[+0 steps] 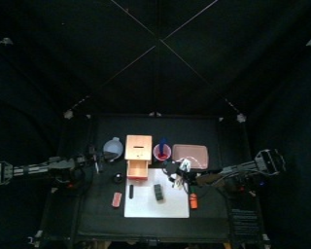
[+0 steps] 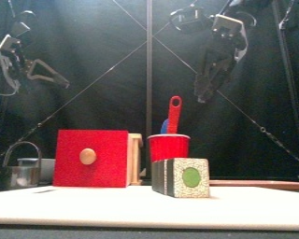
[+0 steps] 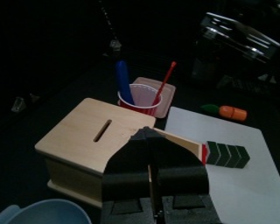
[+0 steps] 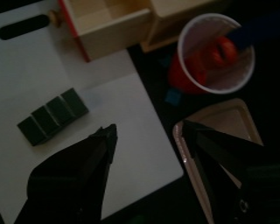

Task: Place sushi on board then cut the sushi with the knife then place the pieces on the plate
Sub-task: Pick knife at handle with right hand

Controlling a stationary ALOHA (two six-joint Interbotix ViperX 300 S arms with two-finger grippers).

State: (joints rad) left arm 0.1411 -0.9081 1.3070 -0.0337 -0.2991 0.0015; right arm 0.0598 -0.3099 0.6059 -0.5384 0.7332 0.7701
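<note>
My right gripper (image 4: pixel 145 131) hung open-jawed over the white cutting board's (image 1: pixel 135 206) right edge, with the sushi roll (image 1: pixel 159 195) lying front-to-back mid-board and the red cup's (image 2: pixel 168 147) knives just behind, while my closed left gripper (image 3: pixel 154 138) hung farther off.

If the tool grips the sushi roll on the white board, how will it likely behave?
The sushi roll shows seams between blocks, so it may split if gripped at one end. Its flat faces suggest it will not roll, probably sliding on the smooth board.
</note>
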